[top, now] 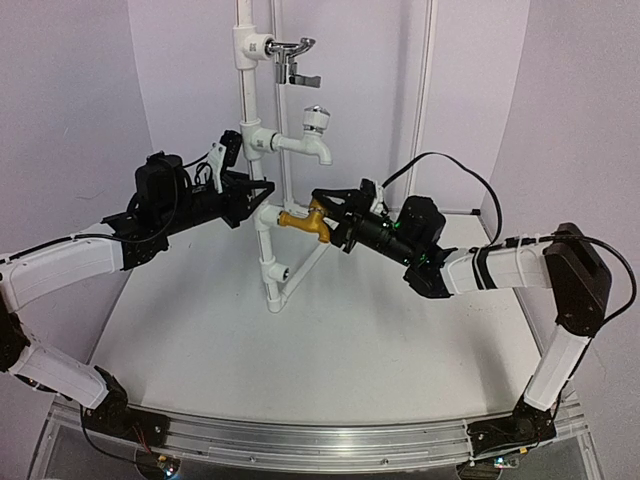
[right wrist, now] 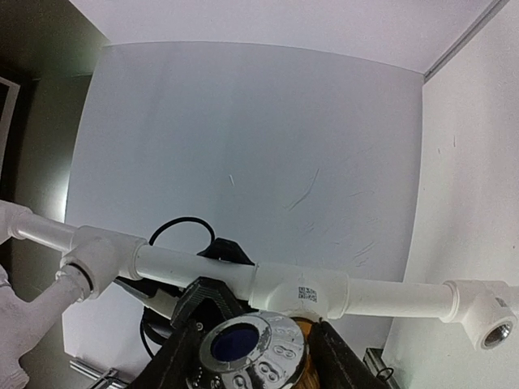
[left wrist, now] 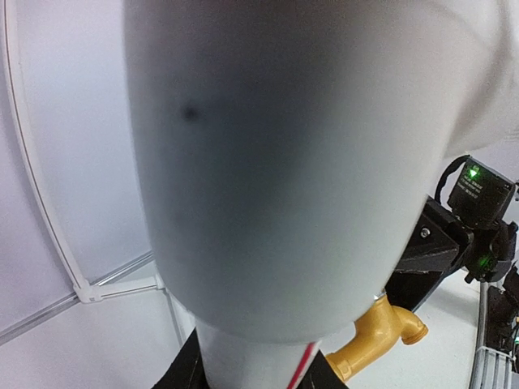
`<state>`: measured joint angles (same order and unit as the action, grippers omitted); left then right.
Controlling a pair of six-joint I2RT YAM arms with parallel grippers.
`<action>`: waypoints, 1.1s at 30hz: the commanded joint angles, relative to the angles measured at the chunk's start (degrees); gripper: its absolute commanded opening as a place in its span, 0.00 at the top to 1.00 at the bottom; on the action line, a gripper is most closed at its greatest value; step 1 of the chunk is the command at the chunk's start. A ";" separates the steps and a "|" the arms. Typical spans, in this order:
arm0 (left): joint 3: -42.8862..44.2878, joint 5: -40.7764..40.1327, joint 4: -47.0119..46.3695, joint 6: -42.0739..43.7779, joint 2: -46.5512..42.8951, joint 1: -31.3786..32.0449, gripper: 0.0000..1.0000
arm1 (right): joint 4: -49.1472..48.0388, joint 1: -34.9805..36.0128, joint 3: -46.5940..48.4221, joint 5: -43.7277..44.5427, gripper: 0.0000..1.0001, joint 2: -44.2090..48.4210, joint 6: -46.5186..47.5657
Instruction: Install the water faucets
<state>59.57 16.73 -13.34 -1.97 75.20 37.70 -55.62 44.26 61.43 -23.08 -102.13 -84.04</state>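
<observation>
At mid-frame in the overhead view, the golden-brass tap point(top: 303, 222) was held at the white pipe stand point(top: 272, 265).
The tap lay at the centre, one end against a fitting on the stand and its spout turned down. The right gripper point(top: 329, 218), extended from the right, was closed on the tap — its wrist view showed the round silvery knob point(right wrist: 253, 344) pinched between the fingers at the bottom edge. The left gripper point(top: 256, 200), from the left, was clenched around the stand just beside the tap. Higher in the frame, a white plastic tap point(top: 315, 135) and a chrome tap point(top: 296, 55) were mounted on the same stand.
</observation>
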 commanded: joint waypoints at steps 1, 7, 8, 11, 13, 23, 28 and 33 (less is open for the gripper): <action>-2.19 5.77 12.89 -8.49 0.09 0.44 1.00 | 18.90 -8.83 -2.76 10.80 0.93 -8.35 3.40; -2.27 5.41 12.99 -8.31 -0.29 0.45 1.00 | 30.90 -8.84 3.43 6.95 0.62 -6.20 24.65; -2.27 5.35 12.99 -8.25 -0.30 0.45 1.00 | 31.46 -8.84 3.46 6.91 0.56 -4.62 27.55; -2.16 5.54 12.97 -8.28 -0.17 0.48 1.00 | 32.81 -8.76 3.53 6.66 0.34 1.15 37.81; -2.16 5.74 12.99 -8.31 -0.11 0.48 1.00 | 34.78 -8.77 3.80 5.98 0.20 5.31 45.56; -2.21 5.96 12.99 -8.40 -0.05 0.45 1.00 | 43.92 -4.99 -0.04 1.23 0.02 17.89 96.65; -2.19 6.43 12.99 -8.57 0.29 0.46 1.00 | 40.68 -0.54 -3.78 -3.91 0.02 20.61 123.71; -2.20 6.37 12.99 -8.57 0.40 0.43 1.00 | 32.45 0.08 -3.49 -8.45 0.02 17.91 130.30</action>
<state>59.51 17.19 -12.21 -1.85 74.52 37.48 -14.91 44.40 57.88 -27.06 -82.24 31.95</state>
